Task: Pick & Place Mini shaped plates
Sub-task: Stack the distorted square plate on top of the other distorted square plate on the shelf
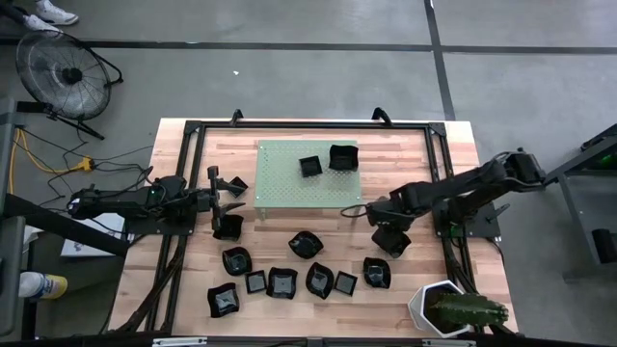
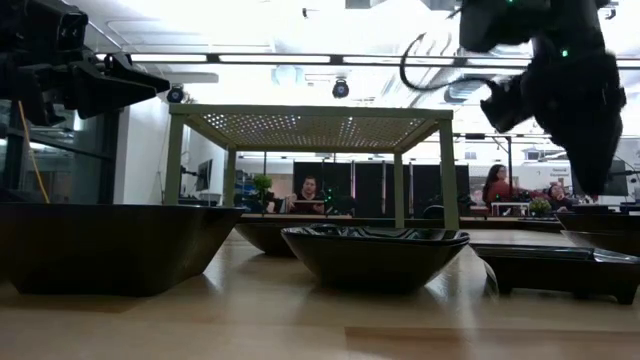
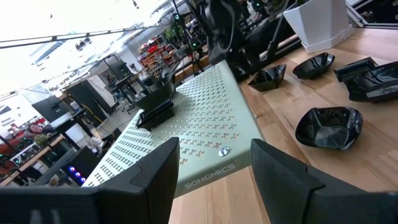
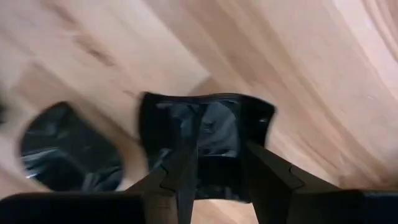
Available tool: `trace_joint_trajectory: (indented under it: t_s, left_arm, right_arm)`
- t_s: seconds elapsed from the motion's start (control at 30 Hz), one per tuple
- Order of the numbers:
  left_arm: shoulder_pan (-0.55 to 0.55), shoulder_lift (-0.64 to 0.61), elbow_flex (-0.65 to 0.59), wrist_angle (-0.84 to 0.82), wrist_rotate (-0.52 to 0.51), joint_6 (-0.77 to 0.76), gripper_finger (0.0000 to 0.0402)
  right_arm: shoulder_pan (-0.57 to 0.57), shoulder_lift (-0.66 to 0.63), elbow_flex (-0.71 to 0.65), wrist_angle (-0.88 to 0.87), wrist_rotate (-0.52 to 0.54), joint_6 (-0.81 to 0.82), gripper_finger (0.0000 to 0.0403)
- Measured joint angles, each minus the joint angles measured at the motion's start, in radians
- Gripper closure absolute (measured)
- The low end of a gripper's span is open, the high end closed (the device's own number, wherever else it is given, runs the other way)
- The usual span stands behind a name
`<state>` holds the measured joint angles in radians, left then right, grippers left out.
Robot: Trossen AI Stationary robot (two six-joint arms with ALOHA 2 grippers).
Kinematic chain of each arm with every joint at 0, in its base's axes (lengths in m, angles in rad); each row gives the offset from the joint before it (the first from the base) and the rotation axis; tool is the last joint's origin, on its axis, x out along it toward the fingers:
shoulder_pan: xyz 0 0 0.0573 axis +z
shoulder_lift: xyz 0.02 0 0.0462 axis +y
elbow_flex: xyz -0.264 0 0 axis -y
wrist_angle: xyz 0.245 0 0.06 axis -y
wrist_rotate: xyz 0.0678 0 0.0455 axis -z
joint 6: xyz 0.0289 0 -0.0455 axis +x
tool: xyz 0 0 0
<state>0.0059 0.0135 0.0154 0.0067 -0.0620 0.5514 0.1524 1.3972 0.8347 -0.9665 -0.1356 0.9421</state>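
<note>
Several glossy black mini shaped plates lie on the wooden table (image 1: 453, 154). Two more (image 1: 309, 166) (image 1: 343, 156) sit on the green perforated platform (image 1: 289, 188). My right gripper (image 1: 390, 237) (image 4: 214, 180) points down, open, over a square black plate (image 4: 217, 134) that rests flat on the wood. Its fingers stand above the plate's hollow and one rim without touching it. A rounded plate (image 4: 65, 155) lies beside it. My left gripper (image 1: 229, 188) (image 3: 214, 174) waits open at the platform's left edge, held level, with nothing between its fingers.
A row of plates (image 1: 281, 282) (image 1: 319, 280) (image 1: 377, 272) fills the table's near half, and one (image 1: 228, 227) lies below my left gripper. A white hexagonal pot with a green plant (image 1: 439, 304) stands at the near right corner. People sit in the room behind.
</note>
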Motion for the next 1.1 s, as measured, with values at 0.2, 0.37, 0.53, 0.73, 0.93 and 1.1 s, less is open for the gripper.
trace_joint_trajectory:
  t_s: [0.2,0.37,0.53,0.73,0.93,1.1]
  left_arm:
    - [0.000,0.000,0.000,0.000,0.000,0.000,0.0208]
    - [0.000,0.000,0.000,0.000,0.000,0.000,0.0208]
    - [0.000,0.000,0.000,0.000,0.000,0.000,0.0208]
    - [0.000,0.000,0.000,0.000,0.000,0.000,0.0208]
    - [0.000,0.000,0.000,0.000,0.000,0.000,0.0208]
    - [0.000,0.000,0.000,0.000,0.000,0.000,0.0208]
  right_arm:
    - [-0.028,0.000,-0.021,-0.019,0.027,-0.017,0.0284]
    - [-0.041,0.000,-0.021,-0.061,0.064,-0.038,0.0284]
    - [-0.042,0.001,-0.021,-0.065,0.069,-0.052,0.0284]
    - [-0.042,0.003,-0.077,-0.002,0.054,-0.053,0.0284]
    - [-0.041,0.003,-0.105,0.033,0.059,-0.053,0.0284]
    - [-0.041,0.003,-0.105,0.033,0.062,-0.060,0.0284]
